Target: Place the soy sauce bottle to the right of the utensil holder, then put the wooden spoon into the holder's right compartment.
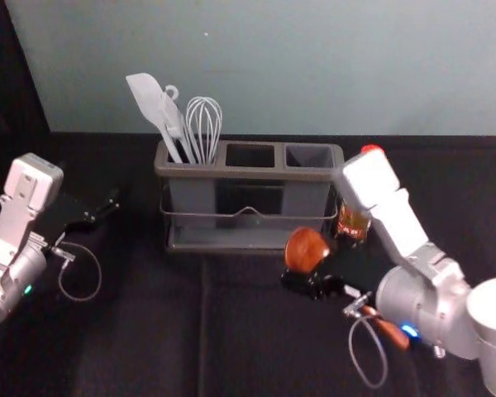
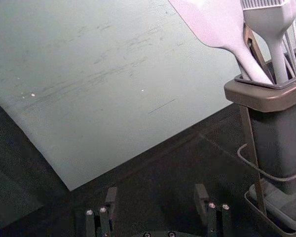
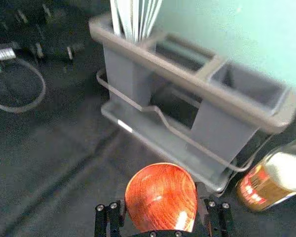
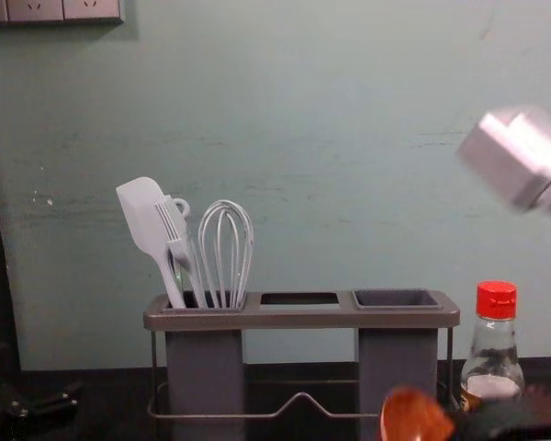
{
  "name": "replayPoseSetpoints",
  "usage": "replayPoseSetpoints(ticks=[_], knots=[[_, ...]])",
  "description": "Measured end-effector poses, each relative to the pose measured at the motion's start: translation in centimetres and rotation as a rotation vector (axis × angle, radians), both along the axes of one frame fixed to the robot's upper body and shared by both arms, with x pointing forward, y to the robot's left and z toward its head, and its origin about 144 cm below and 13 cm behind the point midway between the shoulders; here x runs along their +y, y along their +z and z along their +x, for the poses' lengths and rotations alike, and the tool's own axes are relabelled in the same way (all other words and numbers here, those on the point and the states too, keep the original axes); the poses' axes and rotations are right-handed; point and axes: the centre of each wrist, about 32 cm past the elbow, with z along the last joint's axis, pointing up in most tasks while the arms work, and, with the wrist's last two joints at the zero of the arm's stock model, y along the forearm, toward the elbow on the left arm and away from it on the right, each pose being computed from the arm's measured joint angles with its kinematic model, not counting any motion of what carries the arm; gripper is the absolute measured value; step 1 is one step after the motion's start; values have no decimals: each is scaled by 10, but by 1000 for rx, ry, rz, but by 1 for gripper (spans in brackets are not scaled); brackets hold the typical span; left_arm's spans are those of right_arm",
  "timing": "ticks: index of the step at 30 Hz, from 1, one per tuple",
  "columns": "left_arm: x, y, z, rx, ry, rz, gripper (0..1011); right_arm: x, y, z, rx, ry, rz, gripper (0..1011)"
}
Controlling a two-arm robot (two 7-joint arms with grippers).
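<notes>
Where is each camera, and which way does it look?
Head view: head, looking forward and down at the utensil holder; left arm, right arm show.
Left wrist view: left wrist, facing wall and holder's end; open left gripper.
Right wrist view: right wrist, facing holder's front; right gripper holds wooden spoon.
Chest view: chest, facing forward at the holder; both arms show partly.
Head and chest views share the soy sauce bottle.
</notes>
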Motion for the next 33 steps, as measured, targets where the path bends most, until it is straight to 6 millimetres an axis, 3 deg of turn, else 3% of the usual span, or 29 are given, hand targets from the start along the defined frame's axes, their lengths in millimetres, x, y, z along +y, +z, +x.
replayPoseSetpoints(ticks=[17,33], knots=[[0,0,0,0,0,0,1000,-25,3,-41,-335,-79,232,842],[0,0,0,0,0,0,1000,-34,1,-48,-392,-92,335,842]])
